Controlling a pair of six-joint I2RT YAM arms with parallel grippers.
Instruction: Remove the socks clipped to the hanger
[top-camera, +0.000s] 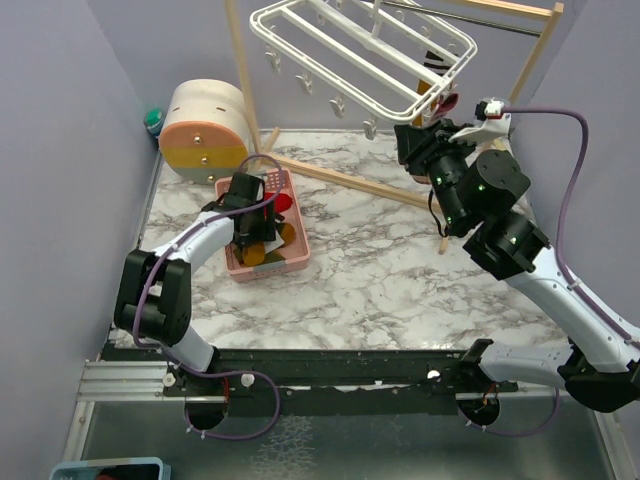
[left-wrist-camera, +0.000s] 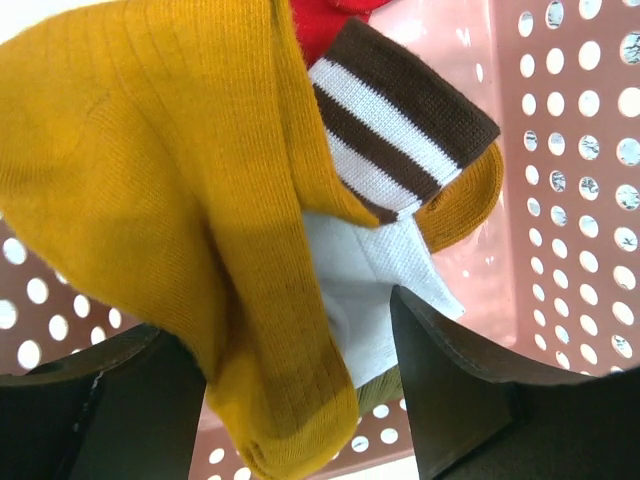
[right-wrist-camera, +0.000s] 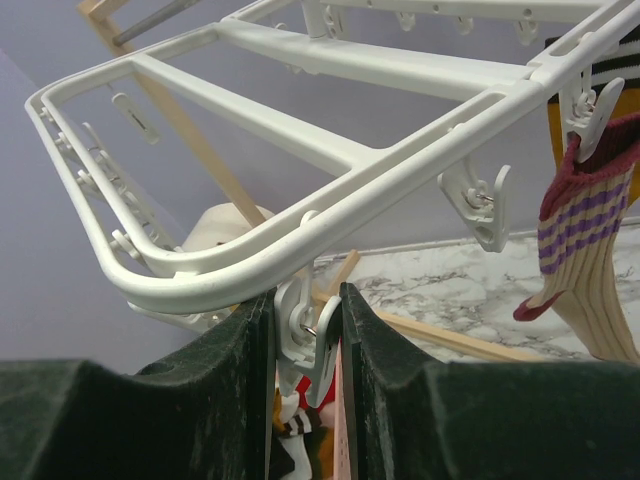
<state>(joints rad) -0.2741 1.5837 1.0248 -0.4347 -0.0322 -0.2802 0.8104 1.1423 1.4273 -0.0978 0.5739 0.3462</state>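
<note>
Marbled surface (top-camera: 400, 260), lilac walls. White hanger (right-wrist-camera: 330, 150) overhead, striped sock (right-wrist-camera: 590, 250) clipped at one end. Pink basket (top-camera: 296, 262) holding mustard sock (left-wrist-camera: 150, 180), left tool (left-wrist-camera: 290, 320) wide around it. Right tool (right-wrist-camera: 305, 300) narrow, pinching a clip (right-wrist-camera: 318, 335). Likely unclipping the next sock; next, squeeze it open and tug down.

Reference point: black mounting rail (top-camera: 330, 372) at the near edge of the bench.

Left arm (top-camera: 165, 290), fixed at the rail's left end: white moulded link shells, black cylindrical joint housings. A lilac cable (top-camera: 245, 425) loops below the rail at this end and runs up along the links.

Right arm (top-camera: 560, 285), fixed at the rail's right end: the same white shells, bulkier black housings carrying small green indicator lights (top-camera: 487, 187). A second lilac cable (top-camera: 572, 165) arcs well above the rail from a white connector block (top-camera: 492, 108).

Left pincer (top-camera: 252, 230): black fingers (left-wrist-camera: 450, 385), flat-faced and matt.

Right pincer (right-wrist-camera: 305, 295): dark fingers (right-wrist-camera: 395, 400) with a felt-like surface.
</note>
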